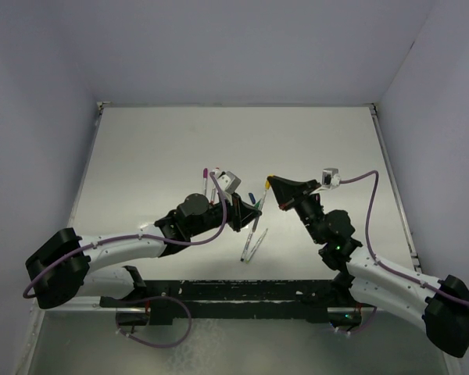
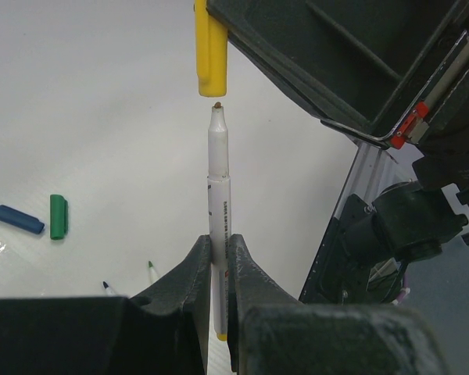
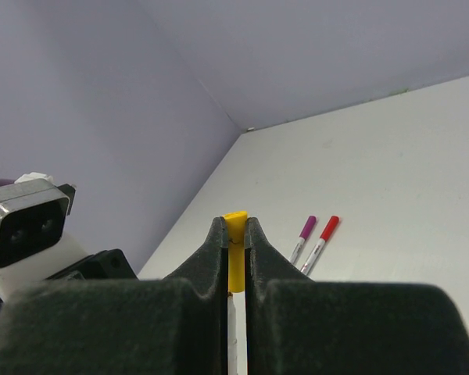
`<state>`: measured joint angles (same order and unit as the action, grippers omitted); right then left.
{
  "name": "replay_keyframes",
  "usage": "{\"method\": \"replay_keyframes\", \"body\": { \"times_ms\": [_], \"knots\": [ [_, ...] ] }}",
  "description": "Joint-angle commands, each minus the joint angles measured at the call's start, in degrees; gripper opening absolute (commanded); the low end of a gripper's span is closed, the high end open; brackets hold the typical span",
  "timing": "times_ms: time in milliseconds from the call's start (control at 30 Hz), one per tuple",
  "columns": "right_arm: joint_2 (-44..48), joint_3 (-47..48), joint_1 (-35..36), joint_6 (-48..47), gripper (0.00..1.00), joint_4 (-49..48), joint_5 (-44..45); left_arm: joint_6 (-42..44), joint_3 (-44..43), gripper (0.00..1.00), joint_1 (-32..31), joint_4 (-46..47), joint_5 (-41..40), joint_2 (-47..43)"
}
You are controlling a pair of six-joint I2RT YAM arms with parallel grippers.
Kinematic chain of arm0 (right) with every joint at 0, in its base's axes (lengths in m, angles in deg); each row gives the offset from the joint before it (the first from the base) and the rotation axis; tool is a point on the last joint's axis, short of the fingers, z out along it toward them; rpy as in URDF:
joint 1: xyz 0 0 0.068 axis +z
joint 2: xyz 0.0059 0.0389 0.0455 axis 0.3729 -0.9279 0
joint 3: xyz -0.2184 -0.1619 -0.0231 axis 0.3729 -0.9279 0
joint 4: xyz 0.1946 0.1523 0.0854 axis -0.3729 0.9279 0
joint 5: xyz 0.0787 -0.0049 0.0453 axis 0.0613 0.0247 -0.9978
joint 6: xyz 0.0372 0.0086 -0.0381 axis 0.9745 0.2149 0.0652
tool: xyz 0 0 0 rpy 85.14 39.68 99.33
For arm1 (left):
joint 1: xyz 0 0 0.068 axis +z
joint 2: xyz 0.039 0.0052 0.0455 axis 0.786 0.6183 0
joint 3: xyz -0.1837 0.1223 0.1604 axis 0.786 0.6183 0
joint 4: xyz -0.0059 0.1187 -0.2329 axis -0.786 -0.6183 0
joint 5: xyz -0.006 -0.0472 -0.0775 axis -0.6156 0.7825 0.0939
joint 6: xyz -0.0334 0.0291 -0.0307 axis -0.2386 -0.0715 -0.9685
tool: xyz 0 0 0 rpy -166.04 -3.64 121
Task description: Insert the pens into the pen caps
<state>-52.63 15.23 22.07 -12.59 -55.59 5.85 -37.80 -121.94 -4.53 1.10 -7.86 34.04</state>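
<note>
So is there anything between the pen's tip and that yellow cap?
Nothing. In the left wrist view, a small bare gap separates the pen from the yellow cap.

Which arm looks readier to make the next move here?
Left, probably: the left jaws grip the white-barrelled pen, tip lined up just short of the yellow plastic cap that the right jaws pinch.

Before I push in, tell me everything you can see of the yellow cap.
The yellow cap is stubby and opaque, plastic by the look of it, with a clip strip down one side. It is clamped in the right gripper, with part of it poking past the fingers. Its open end faces the tip of the pen held in the left gripper. The two are roughly in line with a small gap between them, so the cap is not yet on.
</note>
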Motion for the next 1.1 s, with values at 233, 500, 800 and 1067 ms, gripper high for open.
{"method": "replay_keyframes", "body": {
  "times_ms": [233, 500, 800, 1067],
  "knots": [
    [0.99, 0.20, 0.07, 1.34, 0.00, -2.64, -1.28, -0.59, 0.03, 0.00, -0.25, 3.47, -1.22, 0.50],
    [0.75, -0.66, 0.02, 2.62, 0.00, -2.53, -2.19, -0.56, -0.01, 0.00, -0.20, 3.56, -1.76, 0.19],
    [0.10, -1.11, 0.00, 3.08, 0.00, -2.52, -2.71, -0.44, 0.12, 0.00, -0.26, 3.65, -2.18, -0.38],
    [-1.12, -1.02, 0.03, 2.52, 0.00, -2.89, -2.98, -0.35, 0.28, 0.00, -0.26, 4.22, -1.08, -0.68]
  ]
}}
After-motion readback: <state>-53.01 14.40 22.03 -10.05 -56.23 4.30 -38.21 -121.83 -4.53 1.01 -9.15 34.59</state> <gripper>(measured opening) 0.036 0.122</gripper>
